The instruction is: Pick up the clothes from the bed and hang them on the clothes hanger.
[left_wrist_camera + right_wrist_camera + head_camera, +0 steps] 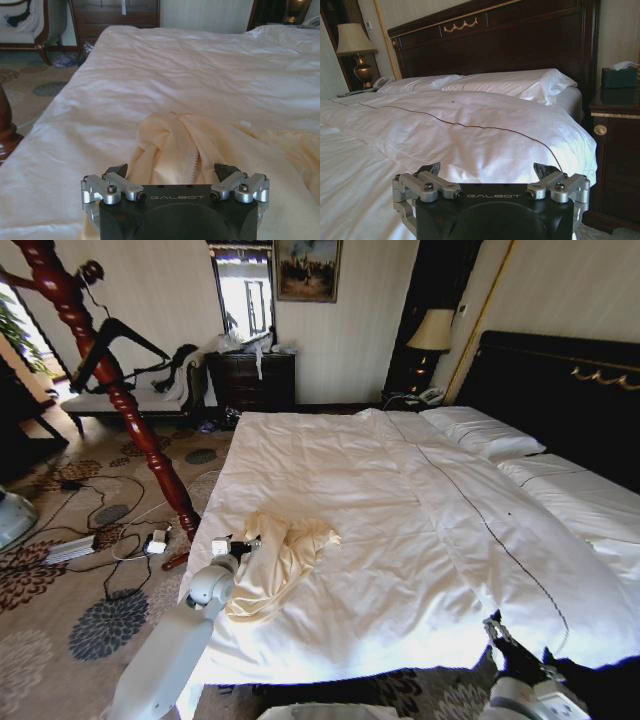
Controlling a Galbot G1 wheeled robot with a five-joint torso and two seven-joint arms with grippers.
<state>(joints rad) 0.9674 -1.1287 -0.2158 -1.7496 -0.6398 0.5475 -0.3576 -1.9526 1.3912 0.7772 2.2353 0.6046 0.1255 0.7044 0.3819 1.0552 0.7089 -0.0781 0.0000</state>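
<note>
Now the left gripper point(236, 547), jaws spread, sits by the clothes point(275, 560) at lower left; it might grab the white bed point(400, 500) sheet too

The bed point(420, 530) stretches ahead of me and off to my right. The clothes point(275, 560) lie on its near left part, close to the edge. My left gripper point(235, 548) sits at the garment's left side, just over it, fingers spread. My right gripper point(497, 628) waits low by the bed's near right edge. A post stand point(120, 400) rises on the floor to the bed's left, with the clothes hanger point(115, 340) on it.
</note>
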